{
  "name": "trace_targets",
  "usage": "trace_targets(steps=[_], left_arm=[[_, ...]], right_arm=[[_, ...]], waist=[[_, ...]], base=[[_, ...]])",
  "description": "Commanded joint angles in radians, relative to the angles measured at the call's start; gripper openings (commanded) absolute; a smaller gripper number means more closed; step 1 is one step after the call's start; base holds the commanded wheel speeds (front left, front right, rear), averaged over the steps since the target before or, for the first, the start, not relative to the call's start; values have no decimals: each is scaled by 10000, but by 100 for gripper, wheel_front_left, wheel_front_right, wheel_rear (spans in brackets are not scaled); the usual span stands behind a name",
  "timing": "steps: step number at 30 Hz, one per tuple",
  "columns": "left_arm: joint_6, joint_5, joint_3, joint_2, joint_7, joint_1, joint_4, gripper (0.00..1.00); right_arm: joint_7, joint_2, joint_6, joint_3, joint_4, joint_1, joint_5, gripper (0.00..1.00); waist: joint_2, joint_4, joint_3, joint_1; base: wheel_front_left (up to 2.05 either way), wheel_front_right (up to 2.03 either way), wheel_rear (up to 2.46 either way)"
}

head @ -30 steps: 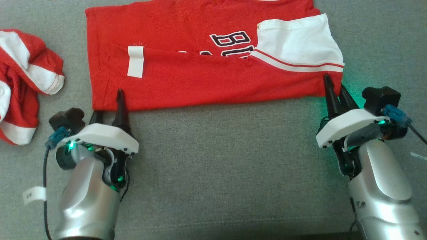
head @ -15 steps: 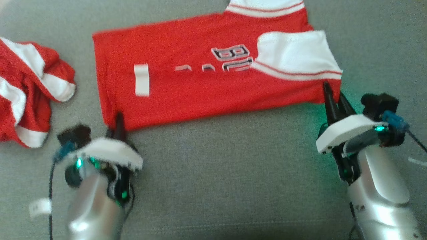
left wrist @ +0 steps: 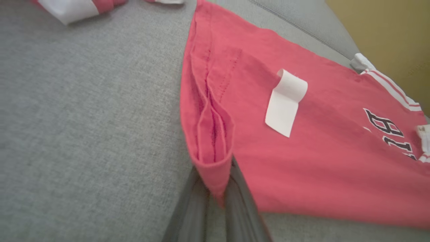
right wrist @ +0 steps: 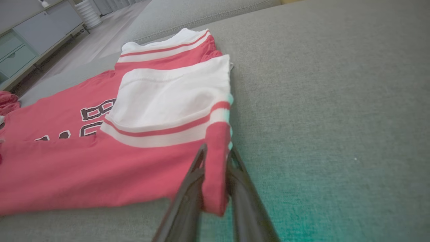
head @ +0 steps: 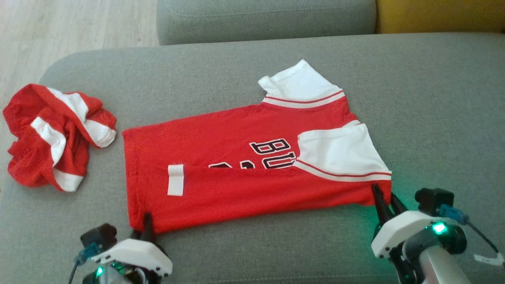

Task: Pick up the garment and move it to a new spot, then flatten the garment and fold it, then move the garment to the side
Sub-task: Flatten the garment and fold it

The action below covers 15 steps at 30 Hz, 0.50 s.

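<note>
Grey sofa (head: 252,244); pale wood floor (head: 79,27) beyond. Left gripper (head: 143,230): clamped on red garment (head: 236,197) hem corner. Right gripper (head: 383,193): narrowly parted, pinching its sleeve-side corner; garment spreads ahead.

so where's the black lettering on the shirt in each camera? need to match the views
Head view: black lettering just right of centre on the red shirt, beside the folded white sleeve.
Left wrist view: lettering near the right edge, mid-height.
Right wrist view: lettering left of centre, mid-height.
Shared landmark: far white sleeve, beyond the lettering in all three.
</note>
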Motion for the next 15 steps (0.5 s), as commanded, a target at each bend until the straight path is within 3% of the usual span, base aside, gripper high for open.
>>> trace_targets(steps=[1,8,15], left_arm=[[100,175,300,214,-59,-423,-413,100],[294,1215,226,452,-46,-1876,-645,100],[-209,1497,-59,1512,1576,-4602,191,100]], right_arm=[[-70,-110,63,134,-517,-314,33,100],[-163,-134,63,-130,-1223,-1203,-553,100],[103,-75,63,312,-1405,-2915,-815,100]], waist=[[0,39,96,1],[0,260,664,1],[0,293,1448,1]], base=[[0,0,0],[0,0,0],[0,0,0]])
